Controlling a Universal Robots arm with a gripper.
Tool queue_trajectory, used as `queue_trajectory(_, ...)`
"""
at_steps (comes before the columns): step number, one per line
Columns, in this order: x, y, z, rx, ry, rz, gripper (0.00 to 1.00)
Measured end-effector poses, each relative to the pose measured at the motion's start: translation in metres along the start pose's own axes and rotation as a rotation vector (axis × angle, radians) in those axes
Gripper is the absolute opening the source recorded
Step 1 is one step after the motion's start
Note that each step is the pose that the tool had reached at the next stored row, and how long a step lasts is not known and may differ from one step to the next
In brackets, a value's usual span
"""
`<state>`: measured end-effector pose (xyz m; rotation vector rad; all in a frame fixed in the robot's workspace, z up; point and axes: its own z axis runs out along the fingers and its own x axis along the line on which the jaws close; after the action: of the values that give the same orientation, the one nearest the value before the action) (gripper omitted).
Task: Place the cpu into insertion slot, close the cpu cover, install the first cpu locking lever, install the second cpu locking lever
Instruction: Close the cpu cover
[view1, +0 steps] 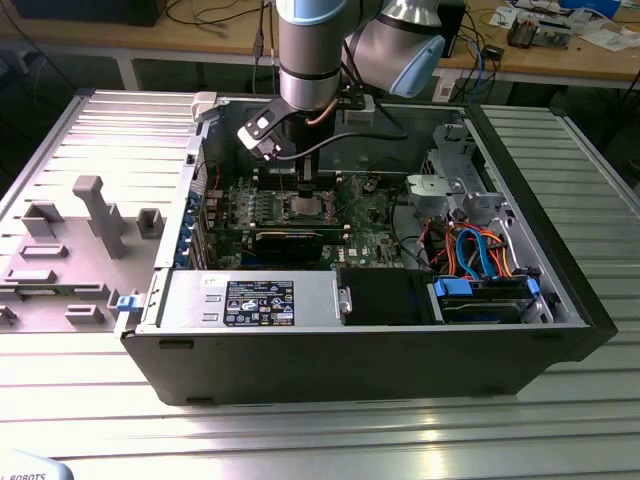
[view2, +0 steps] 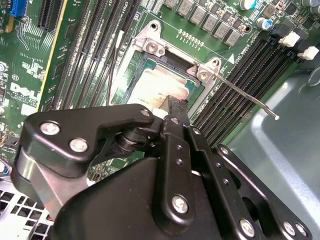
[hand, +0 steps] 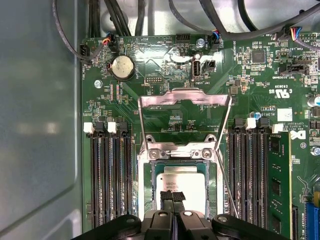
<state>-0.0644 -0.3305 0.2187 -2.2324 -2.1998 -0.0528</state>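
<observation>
In the exterior view an open computer case sits on the ribbed metal counter, with a grey moulded tray at 9 o'clock of it. Taking the socket as the dial's centre, a labelled power supply box lies toward 6 o'clock with a black card just before it. A drive cage with orange and blue cables lies toward 3 o'clock, and the arm drops in from 12 o'clock. In the first wrist view black memory slots flank the insertion slot on both sides, a green memory module stands in one outer slot, and a coin battery sits beyond. The cpu cover is swung up open, and a thin locking lever stands free beside the socket. The cpu lies flat in the insertion slot. The pincer is clenched, fingertips pressed together with nothing between them, over the cpu's side toward the memory slots without the green module. Whether they touch it I cannot tell.
</observation>
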Motion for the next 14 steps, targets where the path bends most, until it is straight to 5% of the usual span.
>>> queue_trajectory(14,0.0001,0.0000,-0.0026,0.0042,-0.0001,0.000,0.11)
